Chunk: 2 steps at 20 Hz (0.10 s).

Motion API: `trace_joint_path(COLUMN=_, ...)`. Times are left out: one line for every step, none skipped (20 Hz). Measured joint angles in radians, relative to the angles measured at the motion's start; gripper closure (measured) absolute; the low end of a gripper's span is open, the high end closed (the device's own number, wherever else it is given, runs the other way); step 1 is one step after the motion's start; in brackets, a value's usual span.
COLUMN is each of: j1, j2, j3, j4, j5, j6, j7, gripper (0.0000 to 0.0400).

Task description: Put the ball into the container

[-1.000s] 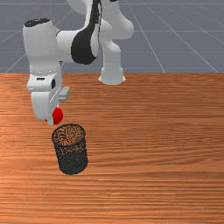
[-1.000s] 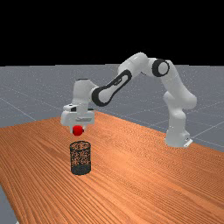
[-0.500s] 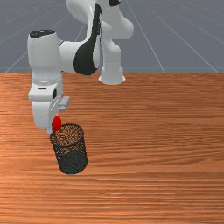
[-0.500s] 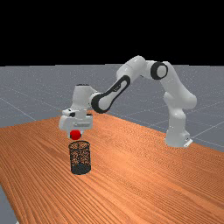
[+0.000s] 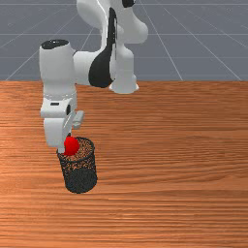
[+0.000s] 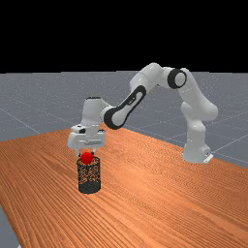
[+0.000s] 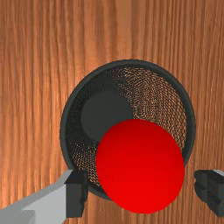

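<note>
The gripper (image 6: 86, 153) is open just above the black mesh container (image 6: 89, 180) in the far view. Beneath its fingertips the red ball (image 6: 86, 158) is at the container's mouth, overlapping the rim. From the front, the ball (image 5: 71, 146) covers part of the rim of the container (image 5: 80, 178) on the front view's left. In the wrist view, gaps separate the ball (image 7: 140, 166) from both fingers of the gripper (image 7: 141, 191), with the round rim of the container (image 7: 66, 113) below. The ball hides part of that rim.
The upright container stands on the orange-brown wooden table (image 5: 174, 169). Behind it, the arm's base (image 5: 124, 85) stands near the table's back edge.
My hand has come down and, lately, shifted toward the front view's right over the container. The fingers have opened off the ball, which is now lower, at the container's mouth.
</note>
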Motion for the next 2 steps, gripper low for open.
trace_joint_path(j1=-0.001, j2=0.0, j3=0.0, j4=0.002, j5=0.001, j6=-0.001, j7=-0.002, gripper=0.0025)
trace_joint_path(j1=-0.006, j2=0.002, j3=0.004, j4=0.006, j5=0.003, j6=-0.003, j7=-0.011, gripper=0.0015)
